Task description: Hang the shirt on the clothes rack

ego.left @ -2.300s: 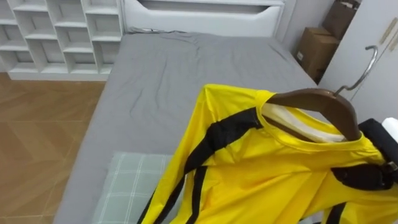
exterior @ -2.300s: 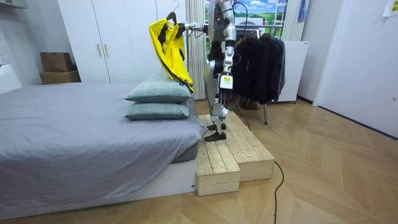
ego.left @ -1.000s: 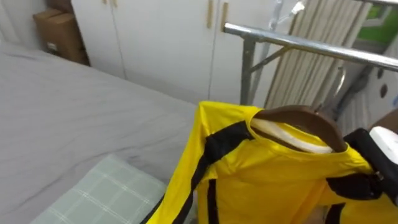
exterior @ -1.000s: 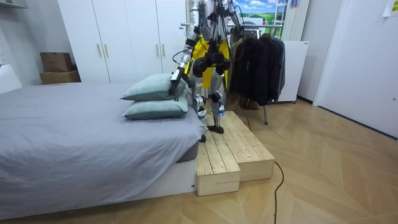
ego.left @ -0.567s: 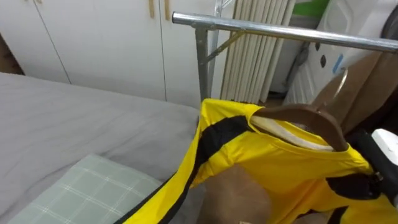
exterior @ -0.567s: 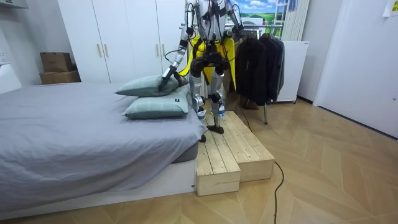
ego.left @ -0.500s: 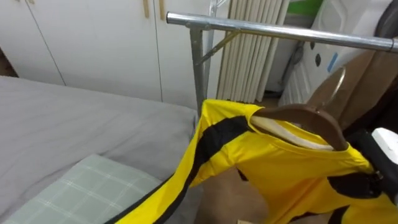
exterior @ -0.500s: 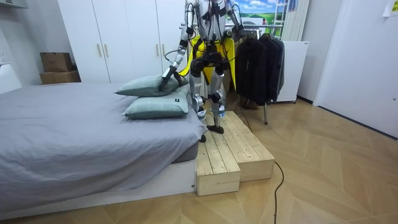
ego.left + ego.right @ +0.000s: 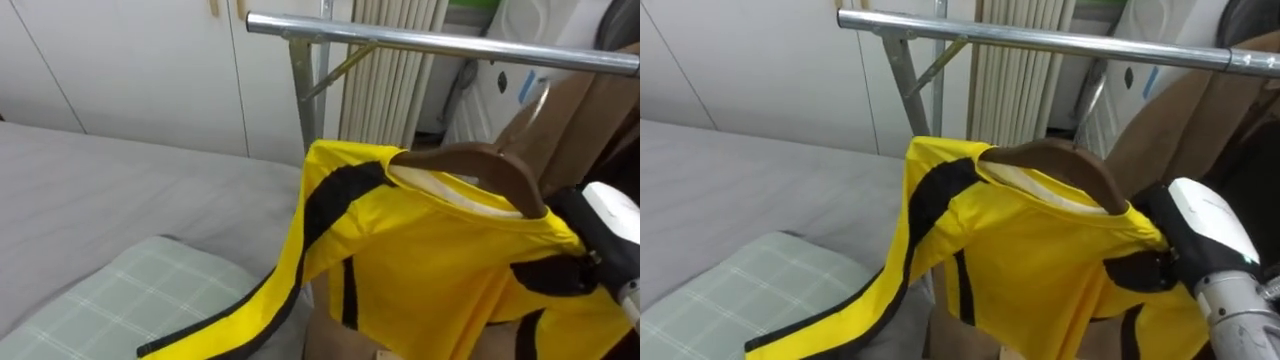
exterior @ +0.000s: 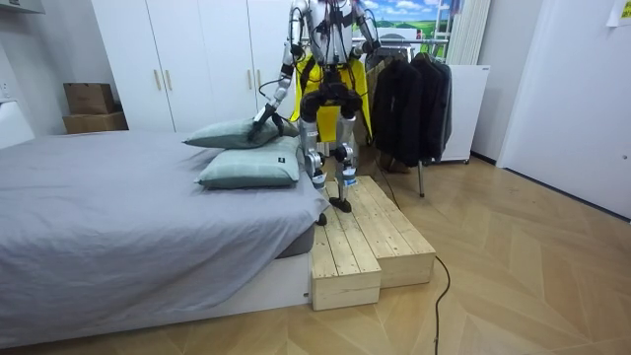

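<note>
A yellow shirt (image 9: 430,250) with black stripes hangs on a brown wooden hanger (image 9: 480,165) with a metal hook (image 9: 541,100). My right hand (image 9: 585,272) is at the right edge, its dark fingers curled round the hanger's shoulder end through the cloth. The hook sits below and in front of the metal rail (image 9: 430,40) of the clothes rack, not on it. In the room view I stand on the wooden platform (image 10: 365,237) facing the rack, the shirt (image 10: 335,74) before me. My left hand (image 10: 264,117) hangs low by the top pillow (image 10: 242,133).
A checked pillow (image 9: 110,305) and the grey bed (image 9: 100,190) lie at my lower left. Dark clothes (image 10: 414,104) and a brown garment (image 9: 590,120) hang further along the rail. White wardrobe doors (image 10: 187,59) stand behind. The platform's edge drops to the floor.
I have turned from the bed towards the rack, so the rail came into view. The shirt stays on its hanger in my right hand. My left arm swung towards the pillows.
</note>
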{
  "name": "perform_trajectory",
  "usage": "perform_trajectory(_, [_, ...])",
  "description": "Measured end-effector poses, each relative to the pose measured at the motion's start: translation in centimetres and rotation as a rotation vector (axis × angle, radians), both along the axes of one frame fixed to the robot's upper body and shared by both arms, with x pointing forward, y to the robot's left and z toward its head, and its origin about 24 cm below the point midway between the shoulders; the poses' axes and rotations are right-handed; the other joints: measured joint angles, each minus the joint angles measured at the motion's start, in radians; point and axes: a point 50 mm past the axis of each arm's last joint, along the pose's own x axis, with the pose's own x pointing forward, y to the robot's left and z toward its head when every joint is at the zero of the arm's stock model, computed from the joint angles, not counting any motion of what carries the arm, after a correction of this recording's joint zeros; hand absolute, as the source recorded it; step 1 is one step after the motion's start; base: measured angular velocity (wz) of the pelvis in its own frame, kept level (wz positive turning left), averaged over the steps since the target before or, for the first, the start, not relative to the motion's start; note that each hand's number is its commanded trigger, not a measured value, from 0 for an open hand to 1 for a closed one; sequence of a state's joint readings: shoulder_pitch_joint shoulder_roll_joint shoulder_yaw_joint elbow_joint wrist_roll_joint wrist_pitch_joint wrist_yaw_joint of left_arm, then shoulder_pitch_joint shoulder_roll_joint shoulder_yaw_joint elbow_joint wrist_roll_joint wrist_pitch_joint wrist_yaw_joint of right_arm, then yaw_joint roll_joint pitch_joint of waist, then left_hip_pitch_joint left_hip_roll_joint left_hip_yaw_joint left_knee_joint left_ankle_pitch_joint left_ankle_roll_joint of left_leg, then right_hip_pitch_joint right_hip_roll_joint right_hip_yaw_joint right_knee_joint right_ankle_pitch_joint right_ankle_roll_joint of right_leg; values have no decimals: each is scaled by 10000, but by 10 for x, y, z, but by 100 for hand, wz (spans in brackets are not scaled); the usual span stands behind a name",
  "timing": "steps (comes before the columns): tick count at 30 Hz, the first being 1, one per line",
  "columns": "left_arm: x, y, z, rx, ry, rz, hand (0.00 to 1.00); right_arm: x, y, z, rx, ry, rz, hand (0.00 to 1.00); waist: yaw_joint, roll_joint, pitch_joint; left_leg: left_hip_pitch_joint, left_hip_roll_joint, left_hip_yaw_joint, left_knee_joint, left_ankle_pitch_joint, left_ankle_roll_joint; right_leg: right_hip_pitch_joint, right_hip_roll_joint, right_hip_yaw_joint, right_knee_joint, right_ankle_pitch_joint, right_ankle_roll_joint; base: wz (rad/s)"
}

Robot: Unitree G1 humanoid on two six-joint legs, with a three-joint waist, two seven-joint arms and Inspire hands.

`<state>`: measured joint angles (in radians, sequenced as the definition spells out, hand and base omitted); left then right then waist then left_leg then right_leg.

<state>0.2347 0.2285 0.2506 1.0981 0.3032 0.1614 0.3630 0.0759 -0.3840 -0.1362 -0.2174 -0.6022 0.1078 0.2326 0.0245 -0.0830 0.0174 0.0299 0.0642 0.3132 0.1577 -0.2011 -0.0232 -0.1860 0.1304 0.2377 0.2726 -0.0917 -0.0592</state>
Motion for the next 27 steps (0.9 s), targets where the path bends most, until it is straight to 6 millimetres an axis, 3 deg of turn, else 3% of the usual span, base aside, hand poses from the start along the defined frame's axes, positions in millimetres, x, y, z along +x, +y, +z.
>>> perform_trajectory(5, [1,-1,0,-18,-123,29,0,7,3,8,362,-72,348,100,81,-15,-11,82,-4,-35,-7,-7,12,106,-31,-32,12,3,5,1])
perform_trajectory(9, [5,1,1,36,-317,-71,0,14,8,16,1210,-335,749,100,61,-26,-34,83,7,-323,76,-7,11,285,-75,-320,-161,9,-22,20])
perform_trajectory(16, [10,0,1,38,-544,-309,0,21,19,7,2900,394,1718,100,235,-29,-37,152,9,-559,69,-4,7,497,-100,-527,-333,40,-41,9])
perform_trajectory(27, [15,-3,0,-23,-569,-619,0,33,25,-3,4056,1068,2152,100,520,-36,-39,209,13,-677,54,-3,9,644,-161,-654,-369,42,-42,3])
